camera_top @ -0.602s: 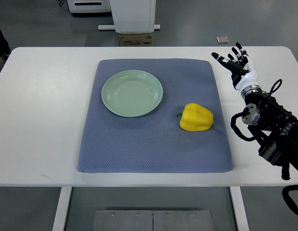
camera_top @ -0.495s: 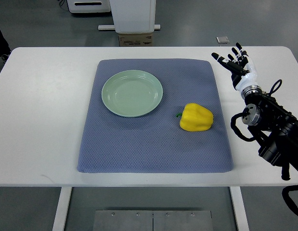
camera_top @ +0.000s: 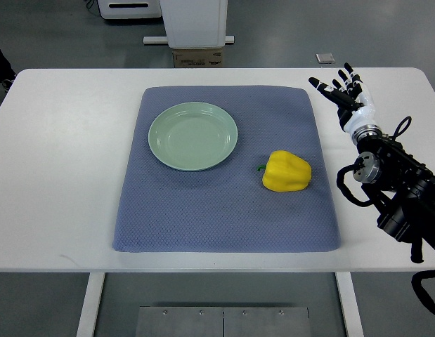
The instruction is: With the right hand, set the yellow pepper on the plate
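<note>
A yellow pepper (camera_top: 287,171) lies on its side on the blue-grey mat (camera_top: 224,210), right of centre. A pale green plate (camera_top: 193,135) sits empty on the mat's upper left part. My right hand (camera_top: 339,90) is over the white table at the mat's upper right corner, fingers spread and holding nothing. It is well above and to the right of the pepper, not touching it. Its black arm runs down to the right edge. My left arm is out of view.
The white table (camera_top: 62,154) carries the mat. Beyond the far edge stand a white machine base (camera_top: 192,24) and a cardboard box (camera_top: 198,57). A small grey object (camera_top: 325,58) lies on the floor.
</note>
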You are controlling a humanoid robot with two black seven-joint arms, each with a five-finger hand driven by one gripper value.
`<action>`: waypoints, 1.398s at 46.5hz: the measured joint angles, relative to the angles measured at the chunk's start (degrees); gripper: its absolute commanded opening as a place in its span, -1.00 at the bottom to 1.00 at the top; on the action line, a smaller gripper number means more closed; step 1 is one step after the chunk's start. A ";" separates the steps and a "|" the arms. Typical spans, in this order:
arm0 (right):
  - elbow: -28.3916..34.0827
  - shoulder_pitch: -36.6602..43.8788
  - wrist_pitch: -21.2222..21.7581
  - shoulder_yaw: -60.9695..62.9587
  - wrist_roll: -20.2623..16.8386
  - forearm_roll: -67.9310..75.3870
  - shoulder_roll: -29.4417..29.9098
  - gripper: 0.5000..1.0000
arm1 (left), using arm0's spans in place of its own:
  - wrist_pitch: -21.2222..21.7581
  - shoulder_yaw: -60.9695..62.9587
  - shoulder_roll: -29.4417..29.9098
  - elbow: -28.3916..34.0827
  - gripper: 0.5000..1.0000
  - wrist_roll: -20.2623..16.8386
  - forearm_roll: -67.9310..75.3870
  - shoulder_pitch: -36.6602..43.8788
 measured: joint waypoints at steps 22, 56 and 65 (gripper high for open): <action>0.03 0.11 0.02 0.00 0.00 0.00 -0.11 1.00 | 0.01 0.00 0.00 0.02 1.00 0.00 0.00 0.19; 0.10 -0.17 1.31 -0.27 0.06 -0.09 -0.39 1.00 | 0.02 0.00 0.00 0.00 1.00 0.00 0.02 0.19; 0.34 -0.33 2.21 -0.03 -0.28 -0.09 -1.26 1.00 | 0.02 0.00 0.00 -0.02 1.00 0.00 0.02 0.18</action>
